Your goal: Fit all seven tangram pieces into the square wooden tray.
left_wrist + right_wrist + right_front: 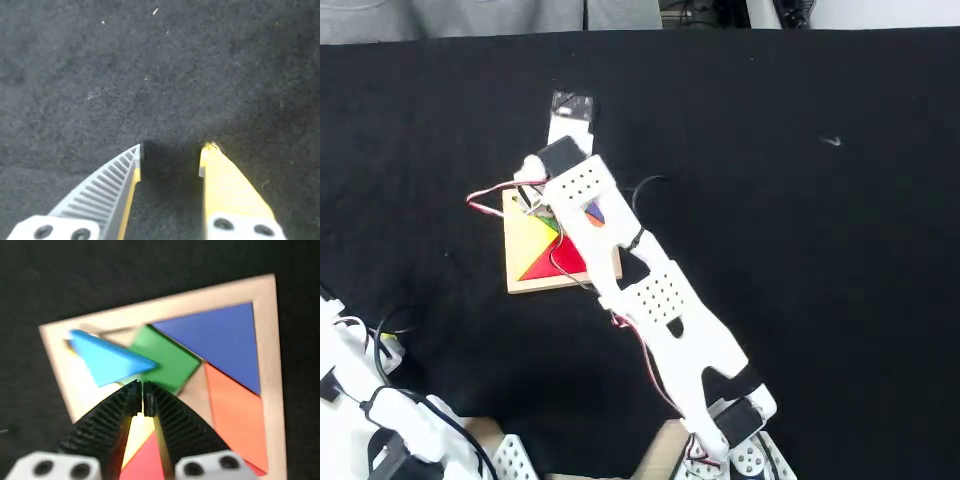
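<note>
The square wooden tray (150, 307) lies under my right gripper (142, 390), which is shut, its tips at the edge of a light blue triangle (105, 360). That triangle sits askew, one tip over the green square (167, 360). A large blue triangle (220, 337), an orange parallelogram (232, 415), a yellow piece (82, 385) and a red piece (145, 465) lie in the tray. From above, the right arm (660, 300) covers part of the tray (530, 285). My left gripper (172, 155) rests open on bare black cloth, nothing between its fingers.
Black cloth (800, 200) covers the whole table. The left arm (360, 400) is folded at the front left corner, well apart from the tray. A red and white cable (485, 195) loops beside the tray's far left corner.
</note>
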`<act>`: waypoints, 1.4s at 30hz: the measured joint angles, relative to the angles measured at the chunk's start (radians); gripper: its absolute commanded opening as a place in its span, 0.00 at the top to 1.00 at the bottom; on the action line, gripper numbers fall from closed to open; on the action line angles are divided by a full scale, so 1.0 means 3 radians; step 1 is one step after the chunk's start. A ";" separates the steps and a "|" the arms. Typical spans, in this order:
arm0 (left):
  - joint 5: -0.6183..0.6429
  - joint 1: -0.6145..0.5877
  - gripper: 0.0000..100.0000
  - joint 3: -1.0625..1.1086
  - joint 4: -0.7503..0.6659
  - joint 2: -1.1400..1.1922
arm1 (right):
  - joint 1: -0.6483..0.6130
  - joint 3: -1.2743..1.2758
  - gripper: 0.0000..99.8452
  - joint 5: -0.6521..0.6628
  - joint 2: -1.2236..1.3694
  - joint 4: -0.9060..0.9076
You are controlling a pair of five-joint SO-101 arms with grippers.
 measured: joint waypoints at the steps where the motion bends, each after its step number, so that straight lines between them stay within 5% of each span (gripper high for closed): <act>1: 0.0000 0.0000 0.81 0.0000 0.0000 0.0000 | 0.0020 0.0005 0.99 0.0000 -0.0005 0.0000; 34: 0.0000 0.0000 0.81 0.0000 0.0000 0.0000 | 0.0138 -0.0087 0.99 0.0322 0.0000 -0.0557; 42: 0.0000 0.0000 0.81 0.0000 0.0000 0.0000 | -0.0031 -0.0128 0.99 0.1048 0.0113 -0.1043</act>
